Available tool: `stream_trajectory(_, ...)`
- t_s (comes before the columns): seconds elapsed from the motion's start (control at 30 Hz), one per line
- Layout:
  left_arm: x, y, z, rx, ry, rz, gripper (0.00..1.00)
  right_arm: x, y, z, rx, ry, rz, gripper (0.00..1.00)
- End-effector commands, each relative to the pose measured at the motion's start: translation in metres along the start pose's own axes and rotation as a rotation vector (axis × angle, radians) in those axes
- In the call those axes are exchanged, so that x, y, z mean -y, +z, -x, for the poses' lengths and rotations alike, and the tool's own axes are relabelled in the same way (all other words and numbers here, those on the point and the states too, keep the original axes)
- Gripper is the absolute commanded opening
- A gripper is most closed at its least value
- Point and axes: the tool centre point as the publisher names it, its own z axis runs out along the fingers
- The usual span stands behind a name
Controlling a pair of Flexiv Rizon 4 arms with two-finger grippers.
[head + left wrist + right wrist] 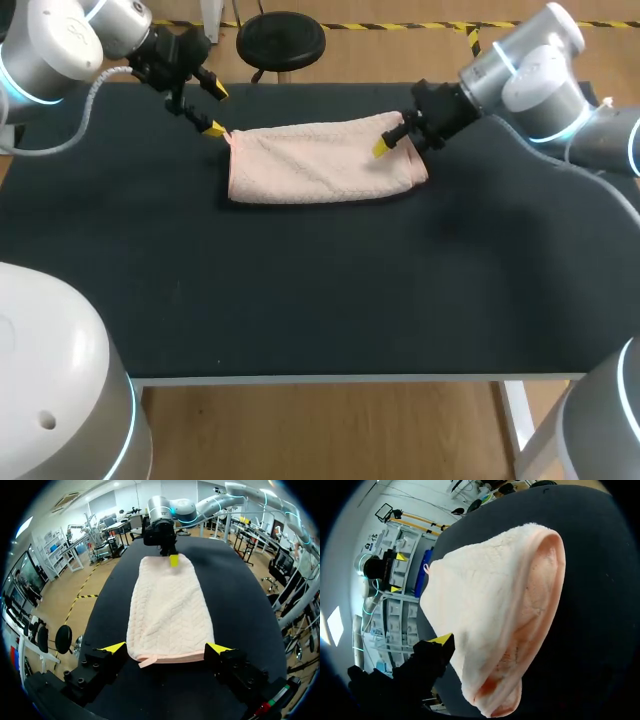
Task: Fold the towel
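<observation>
A pale pink towel lies folded into a long strip across the far middle of the black table. My left gripper is open at the towel's left end. In the left wrist view the towel runs straight ahead from the left gripper, and its near hem lies between the two yellow tips without touching them. My right gripper sits at the towel's right end, low over its top edge. In the right wrist view the towel bulges up close and hides much of that gripper.
The dark table top reaches well beyond the towel toward the front edge and to both sides. Both arms come in over the table's far corners.
</observation>
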Motion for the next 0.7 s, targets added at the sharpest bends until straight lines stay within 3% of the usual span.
stream_trajectory(0.03, -0.001, 0.001, 0.000, 0.001, 0.002, -0.003, 1.00, 0.003, -0.002, -0.014, 0.039, 0.019, 0.011, 0.00)
stream_trajectory(0.33, -0.001, 0.001, 0.000, 0.001, 0.002, -0.003, 1.00, -0.021, 0.005, -0.051, 0.092, 0.045, 0.044, 0.00)
stream_trajectory(0.7, -0.001, 0.001, 0.000, 0.001, 0.002, -0.003, 1.00, -0.062, 0.053, -0.122, 0.052, -0.020, 0.056, 0.00)
